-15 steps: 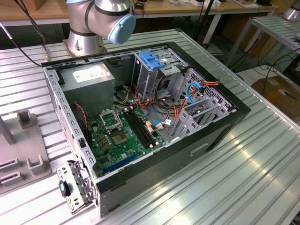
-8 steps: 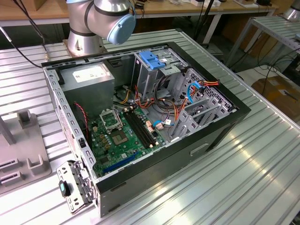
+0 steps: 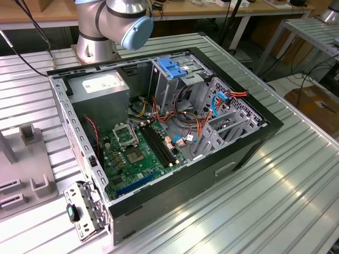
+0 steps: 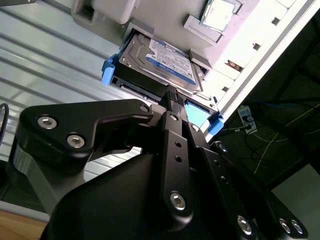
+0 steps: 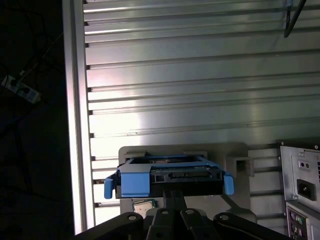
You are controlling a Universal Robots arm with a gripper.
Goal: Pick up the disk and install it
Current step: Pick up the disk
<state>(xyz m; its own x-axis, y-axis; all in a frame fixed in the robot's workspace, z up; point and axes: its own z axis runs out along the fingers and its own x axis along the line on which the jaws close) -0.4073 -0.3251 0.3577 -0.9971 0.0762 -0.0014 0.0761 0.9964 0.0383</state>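
The disk stands upright in a grey holder on the ribbed metal counter, with its blue carrier wrapping both long sides. Its short connector end faces the jaws and its long axis runs straight away from them, roughly in line with the fingers' reach. The gripper sits at the middle of that near end, between the carrier's two blue corners. The jaws stand pressed together with no gap that I can see, their tips right at the disk's edge. I cannot tell whether they nip a part of it or merely touch.

The first wrist view looks at the disk end-on: the connector strip, the carrier's blue tab and the gripper just under the edge, with the rear of the computer case beside the holder. The second wrist view instead gives the disk's label face and how it stands in the holder.

The exterior view shows the open computer case and its drive cage, topped by a blue bracket, well apart from the grey fixtures at that view's left. The arm rises behind the case.
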